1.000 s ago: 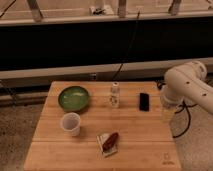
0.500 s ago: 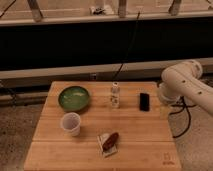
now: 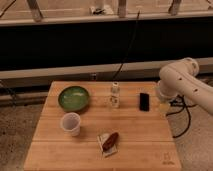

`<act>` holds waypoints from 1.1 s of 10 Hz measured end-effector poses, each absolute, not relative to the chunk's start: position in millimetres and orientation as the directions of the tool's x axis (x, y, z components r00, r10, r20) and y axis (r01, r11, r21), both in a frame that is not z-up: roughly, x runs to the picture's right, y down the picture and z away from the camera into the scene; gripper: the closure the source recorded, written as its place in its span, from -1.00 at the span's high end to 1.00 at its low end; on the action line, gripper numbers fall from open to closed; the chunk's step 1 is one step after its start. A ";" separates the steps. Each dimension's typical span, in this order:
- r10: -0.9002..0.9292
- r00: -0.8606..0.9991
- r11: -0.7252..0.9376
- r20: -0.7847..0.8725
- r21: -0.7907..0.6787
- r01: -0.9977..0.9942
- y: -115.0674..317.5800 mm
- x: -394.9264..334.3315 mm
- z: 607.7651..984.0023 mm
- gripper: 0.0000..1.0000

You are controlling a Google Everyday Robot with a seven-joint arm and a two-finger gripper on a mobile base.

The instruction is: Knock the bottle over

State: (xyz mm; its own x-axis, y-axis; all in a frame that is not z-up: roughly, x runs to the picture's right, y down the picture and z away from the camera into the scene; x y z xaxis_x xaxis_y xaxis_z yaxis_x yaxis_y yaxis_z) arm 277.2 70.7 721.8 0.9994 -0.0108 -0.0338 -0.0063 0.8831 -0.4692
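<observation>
Change is small: the things on the table (image 3: 55, 156) sit where they were a moment ago, and only my arm has crept a bit left. At the left of the frame the green bowl (image 3: 74, 97) looks empty, and so does the white cup (image 3: 71, 123) below it. A brown snack (image 3: 109, 141) lies low in the middle. The bottle (image 3: 114, 96) stands upright above it, and I cannot tell what is inside. A black flat thing (image 3: 144, 101) lies to its right. The gripper (image 3: 163, 106) hangs at the table's right edge, well apart from the bottle, and I cannot tell if it is open or shut. I think the job has barely begun.
</observation>
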 end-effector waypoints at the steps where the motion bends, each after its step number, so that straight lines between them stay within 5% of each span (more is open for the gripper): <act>1: -0.018 0.999 0.885 -0.029 -0.466 0.002 67.0 274.9 726.1 0.60; 11: -0.044 0.999 0.894 -0.004 -0.447 0.038 51.0 270.0 745.2 0.60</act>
State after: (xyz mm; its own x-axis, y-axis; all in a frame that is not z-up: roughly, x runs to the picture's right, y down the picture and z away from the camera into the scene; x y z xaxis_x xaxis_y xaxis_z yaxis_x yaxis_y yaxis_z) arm 270.0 51.0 745.2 0.9990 -0.0444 -0.0037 0.0381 0.8936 -0.4473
